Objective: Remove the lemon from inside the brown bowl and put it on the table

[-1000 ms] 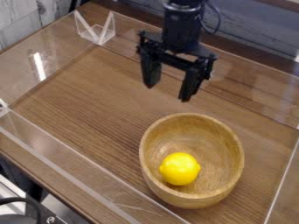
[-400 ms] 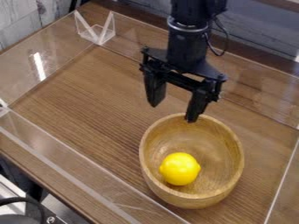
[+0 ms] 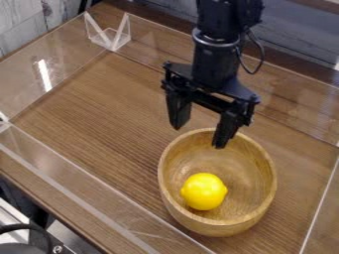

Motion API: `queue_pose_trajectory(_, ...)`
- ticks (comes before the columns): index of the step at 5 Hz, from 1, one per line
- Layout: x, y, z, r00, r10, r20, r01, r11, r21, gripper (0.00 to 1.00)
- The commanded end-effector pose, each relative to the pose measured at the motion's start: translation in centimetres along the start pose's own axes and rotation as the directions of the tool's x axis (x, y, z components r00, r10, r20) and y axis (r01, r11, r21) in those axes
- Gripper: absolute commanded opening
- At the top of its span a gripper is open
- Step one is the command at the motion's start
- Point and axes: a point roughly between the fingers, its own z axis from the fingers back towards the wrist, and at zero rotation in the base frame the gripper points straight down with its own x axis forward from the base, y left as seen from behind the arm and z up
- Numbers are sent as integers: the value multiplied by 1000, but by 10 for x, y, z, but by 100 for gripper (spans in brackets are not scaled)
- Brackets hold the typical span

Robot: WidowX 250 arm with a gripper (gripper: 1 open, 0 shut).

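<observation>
Smooth, round, bright yellow lemon lies inside the round light-tan wooden bowl, toward the near side of its floor; the raised wall around it presumably keeps it from rolling off. Bowl sits flat on the brown wood-grain table, close to the near right part of the view, its wide mouth facing up, so the fruit can be reached from above.

Black two-fingered gripper hangs over the bowl's far edge, fingers spread wide and pointing down, nothing between them. Judged purpose of the spread: room to pass either side of the fruit. Judged purpose of the height: to come in over the thick rim rather than against it. Contact with the rim cannot be ruled in or out from this angle.

Step in hand, as judged: approach. Fingers are beyond the lemon, not above it; the next move likely calls for travel toward the near side, then descent. Risk: a low path could knock the rim, or an off-centre closing could roll the fruit against the wall.
</observation>
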Motion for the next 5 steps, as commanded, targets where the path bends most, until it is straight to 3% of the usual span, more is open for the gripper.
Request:
queue_pose_trajectory(1, 0, -4, 8, 999, -14, 45, 14, 1000, -7, 100)
queue_pose_trajectory(5, -7, -16, -6, 998, -55, 39, 55, 998, -12, 100)
